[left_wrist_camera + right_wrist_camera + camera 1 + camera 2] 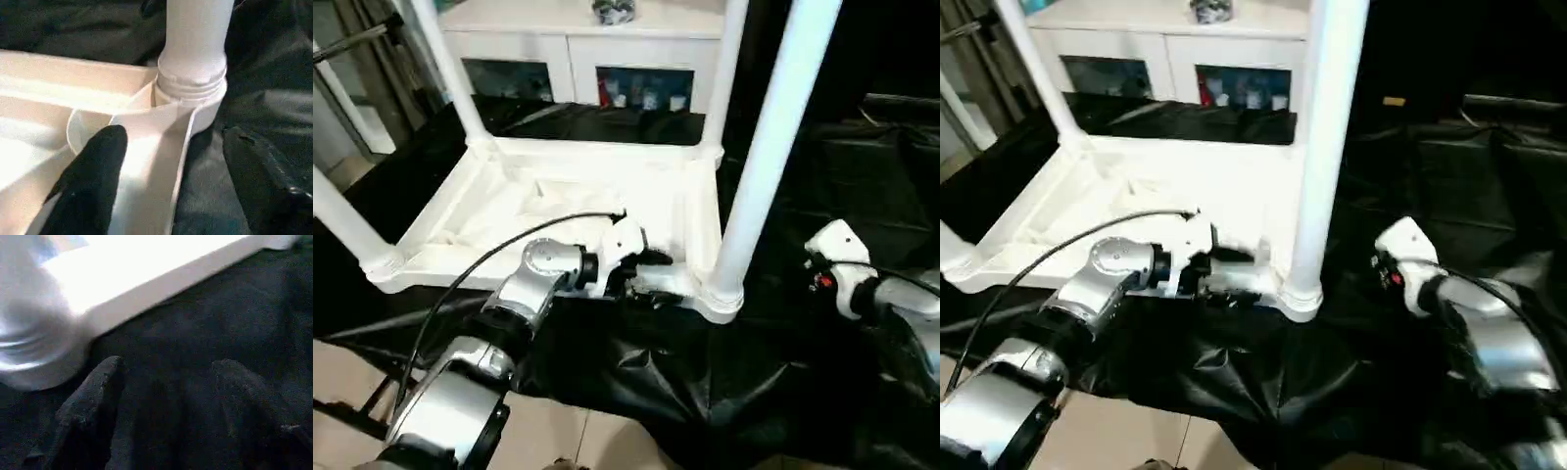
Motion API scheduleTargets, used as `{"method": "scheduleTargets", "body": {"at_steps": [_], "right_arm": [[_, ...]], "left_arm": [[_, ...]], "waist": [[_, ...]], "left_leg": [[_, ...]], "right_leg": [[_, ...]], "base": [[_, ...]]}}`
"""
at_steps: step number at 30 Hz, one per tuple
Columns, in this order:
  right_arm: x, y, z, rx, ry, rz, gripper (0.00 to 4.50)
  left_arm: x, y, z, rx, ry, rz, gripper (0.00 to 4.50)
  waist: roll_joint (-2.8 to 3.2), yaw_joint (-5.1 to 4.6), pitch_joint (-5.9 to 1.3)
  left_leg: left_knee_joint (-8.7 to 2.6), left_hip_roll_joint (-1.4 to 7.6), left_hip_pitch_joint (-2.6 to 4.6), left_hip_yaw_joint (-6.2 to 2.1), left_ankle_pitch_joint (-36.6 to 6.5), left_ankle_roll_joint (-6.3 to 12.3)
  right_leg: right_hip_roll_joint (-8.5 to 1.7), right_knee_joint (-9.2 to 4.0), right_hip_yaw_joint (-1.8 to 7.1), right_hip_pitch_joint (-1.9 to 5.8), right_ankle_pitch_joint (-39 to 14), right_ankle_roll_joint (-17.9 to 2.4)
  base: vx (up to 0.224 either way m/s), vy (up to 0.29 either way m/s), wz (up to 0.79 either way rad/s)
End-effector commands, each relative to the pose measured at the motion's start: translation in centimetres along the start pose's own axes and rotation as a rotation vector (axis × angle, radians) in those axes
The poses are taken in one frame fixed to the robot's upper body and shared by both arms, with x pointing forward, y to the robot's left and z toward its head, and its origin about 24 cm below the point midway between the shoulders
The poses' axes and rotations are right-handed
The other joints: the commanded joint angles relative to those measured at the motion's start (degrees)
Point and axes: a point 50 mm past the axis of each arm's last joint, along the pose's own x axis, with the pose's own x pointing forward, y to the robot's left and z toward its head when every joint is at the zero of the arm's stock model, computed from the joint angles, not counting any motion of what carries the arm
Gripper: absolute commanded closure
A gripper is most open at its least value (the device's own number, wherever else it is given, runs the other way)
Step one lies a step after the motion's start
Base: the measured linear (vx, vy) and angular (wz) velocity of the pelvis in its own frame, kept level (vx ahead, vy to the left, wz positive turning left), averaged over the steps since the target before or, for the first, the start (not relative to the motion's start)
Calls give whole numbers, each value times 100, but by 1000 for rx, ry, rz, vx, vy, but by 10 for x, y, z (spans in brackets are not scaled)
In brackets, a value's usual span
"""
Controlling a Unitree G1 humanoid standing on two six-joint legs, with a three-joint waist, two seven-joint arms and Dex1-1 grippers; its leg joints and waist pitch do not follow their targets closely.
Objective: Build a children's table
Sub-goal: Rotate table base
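The white tabletop lies upside down on the black-draped work table, ribbed underside up. All four white legs stand in its corner sockets: near right, far right, far left, near left. My left gripper is open at the near rim, just left of the near-right socket. One black finger is inside the rim, and the other is outside over the cloth. My right gripper is open over bare black cloth, to the right of the near-right leg, holding nothing.
A white cabinet with glass doors stands behind the work table. The black cloth hangs crumpled over the near edge, above the tiled floor. A black cable loops from my left forearm.
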Motion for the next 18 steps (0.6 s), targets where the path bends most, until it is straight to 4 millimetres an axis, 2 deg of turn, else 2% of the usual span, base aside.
{"method": "scheduleTargets", "body": {"at_steps": [1,2,7,8,13,16,18], "right_arm": [[-3,7,6,-23,0,63,134],[-4,8,6,-26,1,75,134],[-7,13,8,-26,-1,114,134],[-7,14,7,-27,3,121,134],[-8,17,7,-23,17,146,134],[-9,16,7,-23,22,148,134],[-9,16,6,-25,30,153,98]], "left_arm": [[-2,5,3,22,30,-7,123],[-2,5,2,20,39,-11,133],[-4,5,-4,-3,72,-32,161],[-4,5,-5,-7,74,-32,178],[-5,5,-8,-14,82,-49,223],[-5,5,-9,-13,85,-56,231],[0,5,-8,5,98,-56,261]], "waist": [[-98,21,-408],[-111,29,-422],[-105,48,-438],[-106,50,-441],[-109,68,-438],[-108,72,-433],[-114,73,-428]], "left_leg": [[-296,256,48,-141,-851,677],[-289,260,48,-144,-814,699],[-279,272,35,-151,-681,805],[-277,275,29,-152,-643,826],[-277,276,27,-152,-624,846],[-281,283,38,-151,-663,815],[-279,275,34,-148,-694,785]], "right_leg": [[-376,-527,235,336,-967,-1246],[-378,-511,241,343,-838,-1281],[-394,-467,231,349,-445,-1431],[-396,-457,230,350,-381,-1448],[-405,-465,224,354,-407,-1441],[-412,-468,226,346,-441,-1458],[-415,-479,227,350,-526,-1434]], "base": [[0,0,0],[0,0,0],[0,0,0],[0,0,0],[0,0,0],[0,0,0],[0,0,0]]}}
